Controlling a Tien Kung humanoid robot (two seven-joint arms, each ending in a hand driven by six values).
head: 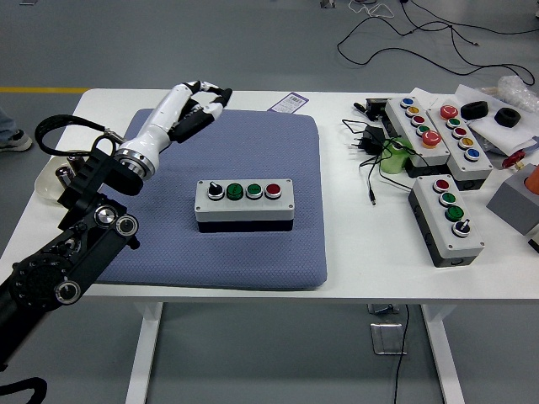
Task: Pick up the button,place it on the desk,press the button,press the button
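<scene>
A grey button box with a black knob, two green buttons and a red button on top sits in the middle of the blue-grey pad. My left hand is white and is raised over the pad's far left corner, well away from the box. Its fingers are relaxed and hold nothing. My black left arm comes in from the lower left. My right arm is out of view.
Three more button boxes stand at the right, with black cables and a plug beside them. A shallow dish with batteries sits at the left, partly behind my arm. A person's foot shows at the far left edge.
</scene>
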